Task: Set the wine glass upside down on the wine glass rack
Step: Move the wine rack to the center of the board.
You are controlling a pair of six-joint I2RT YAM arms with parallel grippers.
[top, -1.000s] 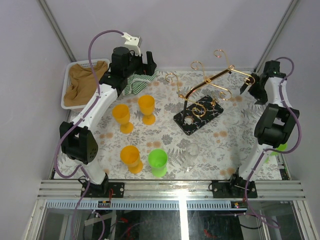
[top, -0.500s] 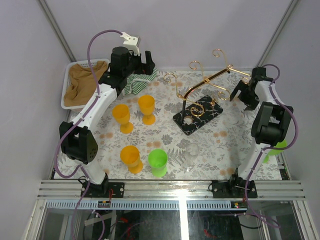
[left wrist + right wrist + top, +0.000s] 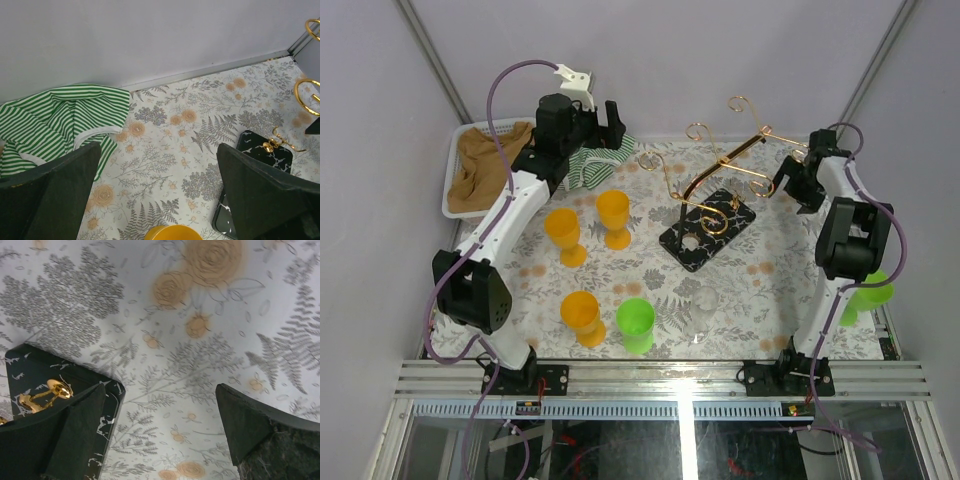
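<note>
Over at the left edge of the desk (image 3: 770, 285), a white basket (image 3: 451, 195) holds a crumpled brown cloth (image 3: 485, 165). Just right of it a green striped cloth (image 3: 582, 168) lies bunched at the back. The left fingers (image 3: 610, 122) hang above it, spread wide and grasping nothing. From that wrist I see the striped cloth under one finger and the flowered desk cover between the two.

Further right, three orange goblets (image 3: 613, 215) stand upright on the desk, two near the middle and one closer to the front, with a green cup (image 3: 636, 323) just beside the front one.

A clear wine glass (image 3: 705, 303) stands alone on the desk toward the front, well apart from both arms and in front of the rack (image 3: 720, 175). The rack's black base (image 3: 692, 245) sits past the middle, and its gold hooks curl out above.

At the rack's right end, the right fingers (image 3: 795, 185) are released and wide apart, holding nothing. I cannot tell whether they touch the gold wire. From that wrist, a corner of the black base shows beside one finger.

Another green cup (image 3: 867, 296) sits at the far right, partly behind that arm.
</note>
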